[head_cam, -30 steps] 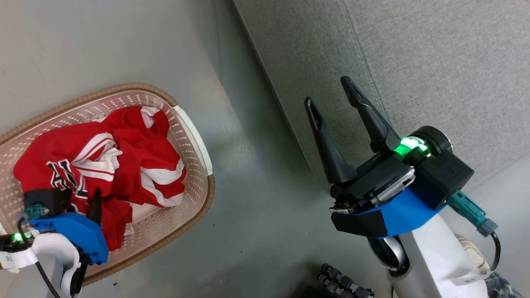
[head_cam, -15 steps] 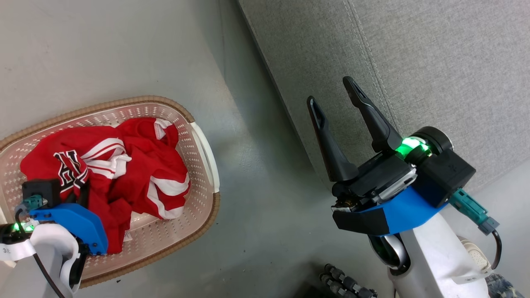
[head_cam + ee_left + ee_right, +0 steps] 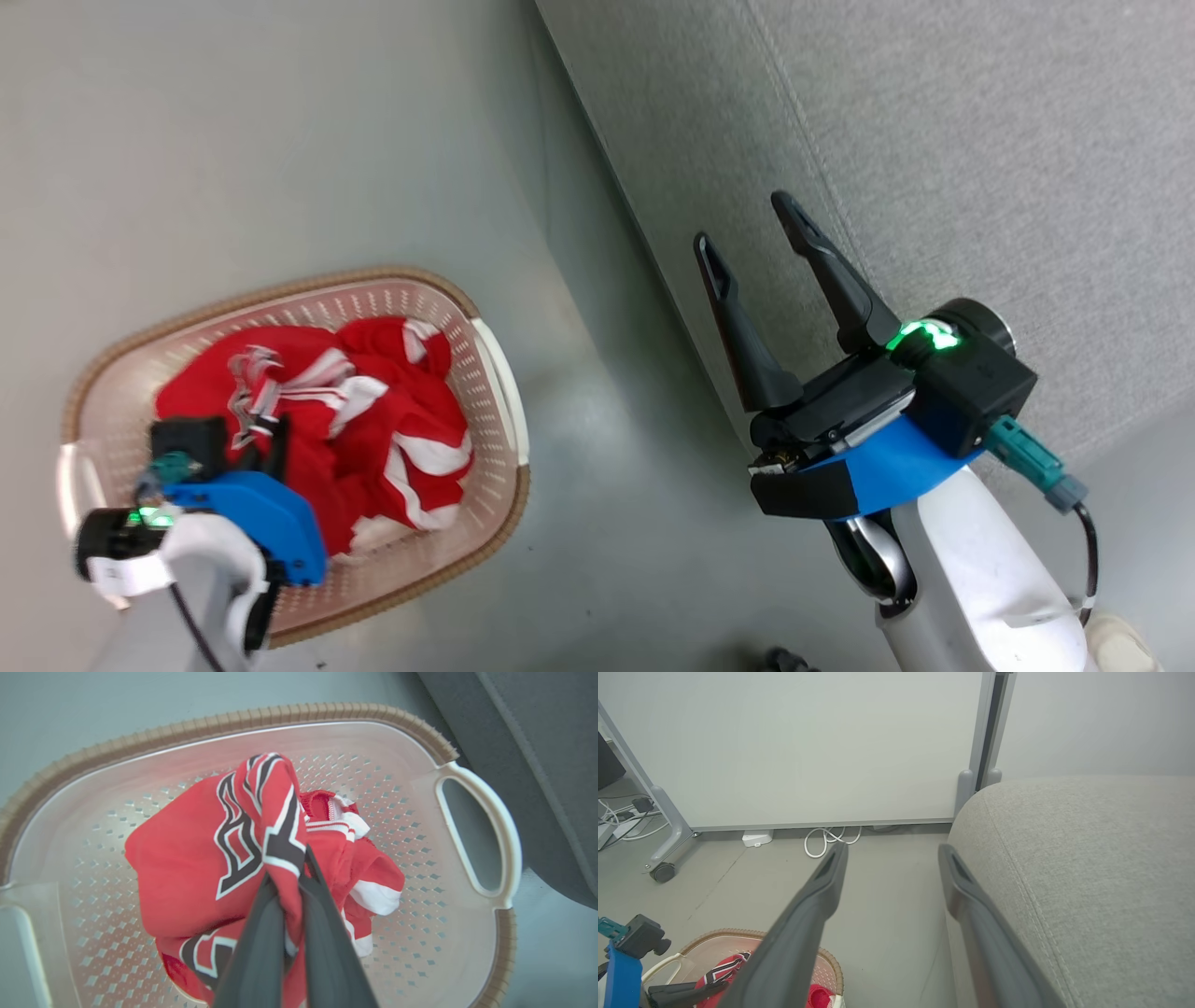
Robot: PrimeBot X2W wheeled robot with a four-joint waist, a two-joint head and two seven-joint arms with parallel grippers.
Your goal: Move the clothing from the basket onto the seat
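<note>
- Left gripper (image 3: 287,870): fingers clenched on a fold of the printed red jersey (image 3: 196,858). Cloth with dark lettering bunches between and over the fingertips. The gripper is over the inside of the laundry basket (image 3: 233,723), toward the basket end away from the sofa.
- Printed red jersey: the pinched fold stands higher than the rest. The bulk of the garment lies inside the basket on its perforated bottom, so it is not out yet.
- Second red garment (image 3: 369,877), with white trim: crumpled inside the basket, touching the jersey on the side nearer the basket's white handle. It is not gripped. Cannot tell whether the two are tangled together.
- Right gripper (image 3: 744,222): fingers spread wide, nothing between them. It is well apart from the basket, raised over the front edge of the grey sofa seat (image 3: 980,187).
- Grey sofa seat: beside the basket, with a strip of floor (image 3: 579,448) between them. No clothing lies on the part of the seat that is visible.
- Progress (judgement): early. The first grasp is made and nothing has been delivered.
- Remaining (judgement): lift the jersey clear of the basket rim, carry it to the seat and release it, then go back for the second garment.
- Watch (judgement): the second garment may drag along if it is caught in the jersey.
</note>
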